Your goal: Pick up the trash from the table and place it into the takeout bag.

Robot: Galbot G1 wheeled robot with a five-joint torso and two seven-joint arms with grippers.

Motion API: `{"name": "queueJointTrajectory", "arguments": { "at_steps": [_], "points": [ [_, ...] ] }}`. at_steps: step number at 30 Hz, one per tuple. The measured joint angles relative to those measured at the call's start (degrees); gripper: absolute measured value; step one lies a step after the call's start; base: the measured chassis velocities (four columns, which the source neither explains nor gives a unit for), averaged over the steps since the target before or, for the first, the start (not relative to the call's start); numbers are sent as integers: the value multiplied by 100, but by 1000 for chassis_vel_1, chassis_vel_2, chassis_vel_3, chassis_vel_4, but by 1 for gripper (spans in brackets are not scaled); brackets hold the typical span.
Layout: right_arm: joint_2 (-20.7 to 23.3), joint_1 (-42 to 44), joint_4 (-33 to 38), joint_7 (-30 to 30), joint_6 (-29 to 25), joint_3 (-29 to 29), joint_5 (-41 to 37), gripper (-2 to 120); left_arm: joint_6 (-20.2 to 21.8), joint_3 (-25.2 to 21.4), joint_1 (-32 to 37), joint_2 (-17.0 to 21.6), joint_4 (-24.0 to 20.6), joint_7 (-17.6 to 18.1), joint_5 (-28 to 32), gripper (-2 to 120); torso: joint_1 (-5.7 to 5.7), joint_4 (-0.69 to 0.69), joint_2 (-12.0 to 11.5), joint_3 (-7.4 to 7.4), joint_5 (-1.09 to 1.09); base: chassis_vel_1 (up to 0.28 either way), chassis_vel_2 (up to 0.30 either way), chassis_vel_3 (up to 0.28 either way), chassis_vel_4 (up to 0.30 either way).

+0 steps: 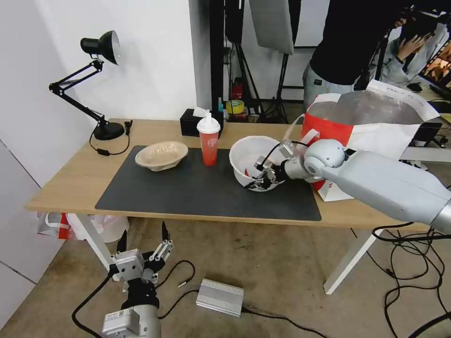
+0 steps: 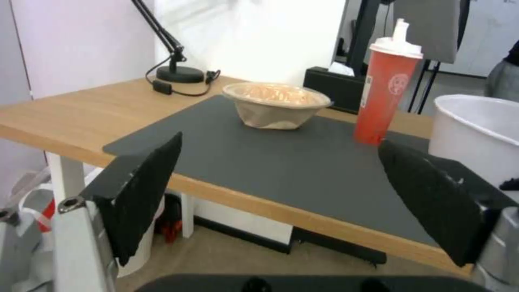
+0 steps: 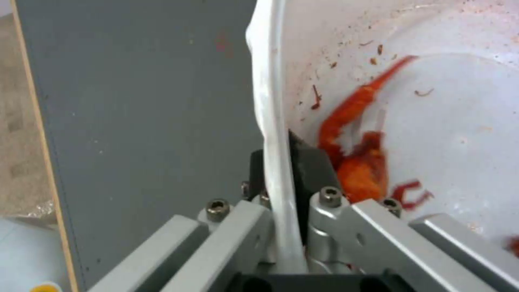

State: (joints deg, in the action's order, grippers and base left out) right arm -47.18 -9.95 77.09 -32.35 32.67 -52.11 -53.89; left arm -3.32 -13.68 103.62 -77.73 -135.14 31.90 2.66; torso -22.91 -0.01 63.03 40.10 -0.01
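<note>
The large white bowl (image 1: 251, 157) sits on the right part of the dark mat (image 1: 188, 190) on the table (image 1: 70, 183). My right gripper (image 1: 266, 179) is shut on its near right rim, one finger inside and one outside, as the right wrist view shows at the gripper (image 3: 281, 162) and the bowl (image 3: 432, 121) with red food scraps. The red cup (image 1: 208, 141) (image 2: 387, 89) stands upright mid-mat. At the mat's left rests the beige bowl (image 1: 161, 155) (image 2: 275, 103). The takeout bag (image 1: 371, 126) stands open just right of the white bowl. My left gripper (image 1: 143, 239) (image 2: 281, 146) hangs open below the table's front edge.
A black desk lamp (image 1: 101, 84) and its cord occupy the table's far left. A black tissue box (image 1: 192, 123) is behind the cup. A silver box (image 1: 220, 296) and cables lie on the floor. A thin plastic bag (image 1: 61, 225) sits under the table's left end.
</note>
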Motion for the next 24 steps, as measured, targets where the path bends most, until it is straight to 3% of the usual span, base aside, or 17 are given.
{"name": "queueJointTrajectory", "arguments": {
  "at_steps": [24],
  "points": [
    [351, -446, 417, -72, -20, -20, -252, 0, -5, -34, -1, -18, 19, 11, -41, 96, -1, 1, 0, 1, 2, 0, 0, 0, 0]
  ]
}}
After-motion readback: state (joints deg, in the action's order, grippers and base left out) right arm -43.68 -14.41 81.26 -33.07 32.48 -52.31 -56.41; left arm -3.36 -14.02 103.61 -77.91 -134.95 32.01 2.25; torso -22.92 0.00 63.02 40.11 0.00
